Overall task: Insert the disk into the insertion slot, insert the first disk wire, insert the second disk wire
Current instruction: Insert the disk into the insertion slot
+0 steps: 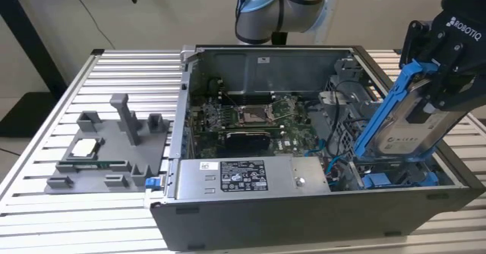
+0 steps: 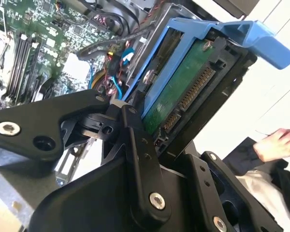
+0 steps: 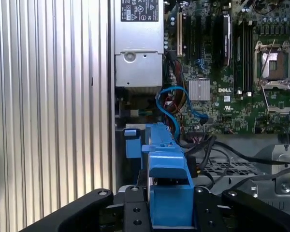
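Near the table [image 1: 129, 77] edge at the exterior view's left sits a grey fixture tray [image 1: 106, 151], well apart from the work. The open computer case [image 1: 304, 225] fills the middle of the table. Inside it are the motherboard [image 1: 251, 120] and the power-supply box [image 1: 243, 177], then loose blue cables [image 1: 332, 151] just beside the insertion slot [image 1: 383, 180].

At the case's end toward the exterior view's right, the jaws pinch the disk [image 1: 410, 126] by its blue carrier. The disk is close to upright, its lower end at the slot's mouth; I cannot tell whether they touch.

The likeliest trouble is a small misalignment with the slot. If the disk is pushed in without lining up, the carrier could catch the sheet-metal rim, jam, or twist in the grip. The cables could also get trapped underneath.
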Robot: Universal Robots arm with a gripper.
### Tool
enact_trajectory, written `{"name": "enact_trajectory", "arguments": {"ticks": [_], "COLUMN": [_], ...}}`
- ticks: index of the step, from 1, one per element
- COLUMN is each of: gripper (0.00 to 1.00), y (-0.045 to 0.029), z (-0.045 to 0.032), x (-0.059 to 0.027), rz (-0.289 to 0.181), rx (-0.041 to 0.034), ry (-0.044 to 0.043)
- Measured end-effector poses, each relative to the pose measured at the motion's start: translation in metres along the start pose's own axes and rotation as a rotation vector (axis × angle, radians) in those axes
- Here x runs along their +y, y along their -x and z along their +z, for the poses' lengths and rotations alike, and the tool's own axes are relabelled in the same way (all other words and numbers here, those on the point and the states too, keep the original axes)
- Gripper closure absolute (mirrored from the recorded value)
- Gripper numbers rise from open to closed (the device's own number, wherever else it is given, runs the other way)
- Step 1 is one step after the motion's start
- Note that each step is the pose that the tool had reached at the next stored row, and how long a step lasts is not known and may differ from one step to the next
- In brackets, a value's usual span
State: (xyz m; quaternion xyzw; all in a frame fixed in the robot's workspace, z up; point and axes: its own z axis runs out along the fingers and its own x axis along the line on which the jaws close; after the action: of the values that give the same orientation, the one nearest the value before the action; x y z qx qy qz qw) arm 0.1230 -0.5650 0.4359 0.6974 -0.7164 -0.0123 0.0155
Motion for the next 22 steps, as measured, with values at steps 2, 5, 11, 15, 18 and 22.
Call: {"name": "enact_trajectory", "arguments": {"ticks": [2, 5, 11, 15, 18, 22], "gripper": [0.68, 0.68, 0.68, 0.68, 0.68, 0.68], "y": [-0.0002, -0.0006, -0.0015, -0.0034, -0.0056, -0.0061], "z": [0.0033, 0.0083, 0.0166, 0.0226, 0.0273, 0.0345], "x": [-0.0020, -0.0041, -0.0084, -0.0095, -0.0099, -0.0103], "rz": [0.000, 0.000, 0.000, 0.000, 0.000, 0.000], "rx": [-0.0004, -0.0030, -0.0086, -0.0089, -0.0092, -0.0090], "ry": [0.0000, 0.0001, 0.0002, 0.0002, 0.0003, 0.0002]}}
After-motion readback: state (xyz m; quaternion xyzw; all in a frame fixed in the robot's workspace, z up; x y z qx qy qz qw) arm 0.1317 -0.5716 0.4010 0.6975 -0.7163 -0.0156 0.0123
